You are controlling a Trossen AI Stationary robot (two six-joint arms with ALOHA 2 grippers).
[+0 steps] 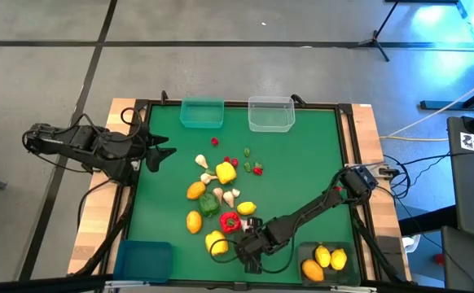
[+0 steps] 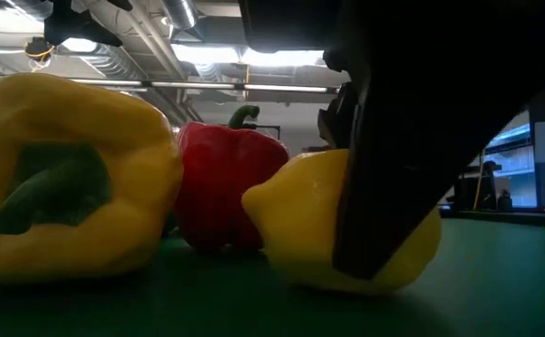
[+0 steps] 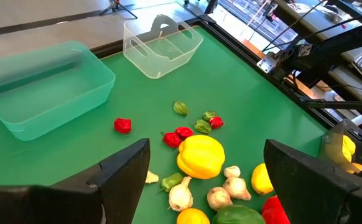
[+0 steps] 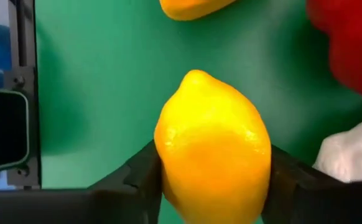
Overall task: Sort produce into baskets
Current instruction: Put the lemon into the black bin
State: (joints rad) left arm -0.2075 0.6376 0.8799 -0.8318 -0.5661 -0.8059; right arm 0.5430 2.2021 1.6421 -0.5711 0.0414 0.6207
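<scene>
A green-topped table [image 1: 302,163] is carrying scattered toy produce and four small baskets along its near and far edges. The right arm is reaching low across the near side, and its right pincer [image 4: 213,171] is straddling a yellow lemon [image 4: 212,149] lying on the mat, one dark finger pressing each flank; the fingers are closing in on the fruit and appear to be touching it, though it is not yet lifted. In the low view the lemon is sitting just beside a red bell pepper [image 2: 228,183] and a yellow bell pepper [image 2: 66,178]. The dark grey basket [image 1: 328,262] at the near right corner is already holding three yellow and orange citrus pieces, so this lemon probably belongs there.

To do this step well, the grip should be settling across the lemon's widest middle, firm enough that the smooth rounded skin is not slipping out, then rising straight up so the neighbouring peppers are not being nudged.

The left pincer [image 3: 199,180] is waiting with fingers wide apart and empty, at the left edge of the table, looking toward the teal basket [image 3: 44,87] and clear basket [image 3: 162,46].
</scene>
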